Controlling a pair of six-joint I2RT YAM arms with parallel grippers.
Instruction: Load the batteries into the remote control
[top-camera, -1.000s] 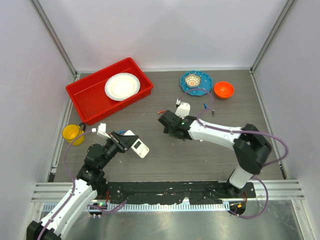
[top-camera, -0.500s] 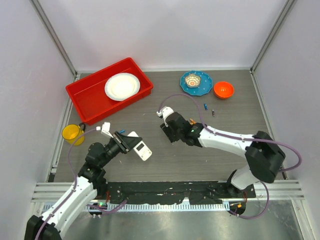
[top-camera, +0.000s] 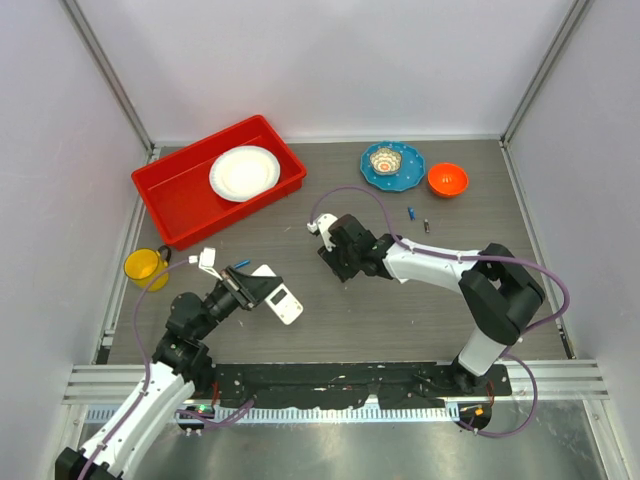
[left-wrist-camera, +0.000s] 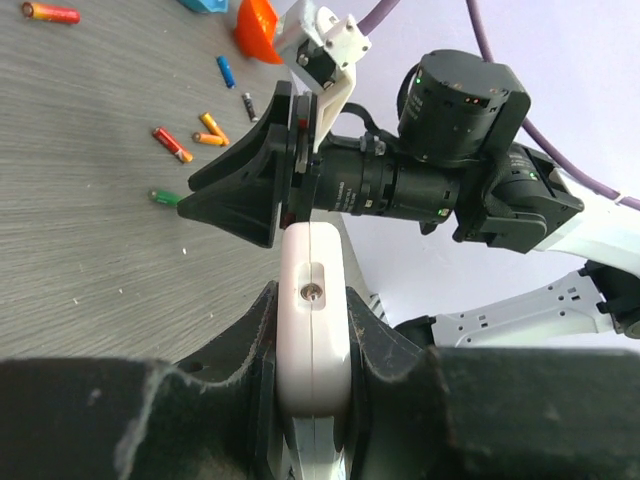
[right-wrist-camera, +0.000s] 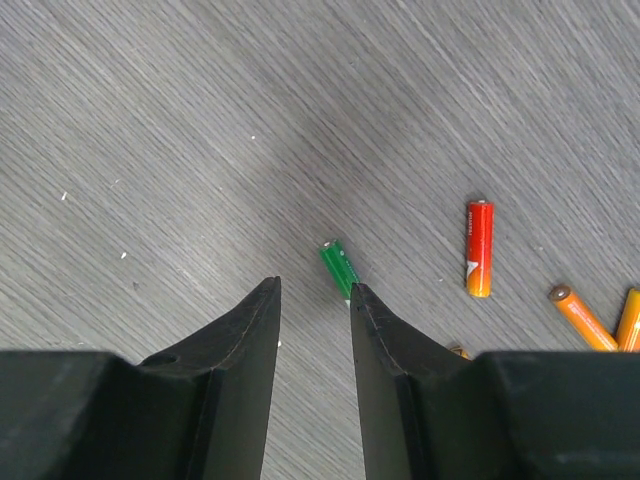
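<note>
My left gripper is shut on the white remote control and holds it on edge above the table; in the left wrist view the remote sits clamped between both fingers. My right gripper is low over the table, jaws slightly open and empty. In the right wrist view a green battery lies just past the right fingertip, partly hidden by it. A red-orange battery and orange batteries lie to its right. A blue battery and a dark one lie further right.
A red tray holding a white plate stands at the back left. A yellow cup is at the left edge. A blue plate with a small bowl and an orange bowl stand at the back right.
My right wrist has rolled and its gripper has swung left and down toward the table. My left gripper with the remote has shifted slightly toward me.
</note>
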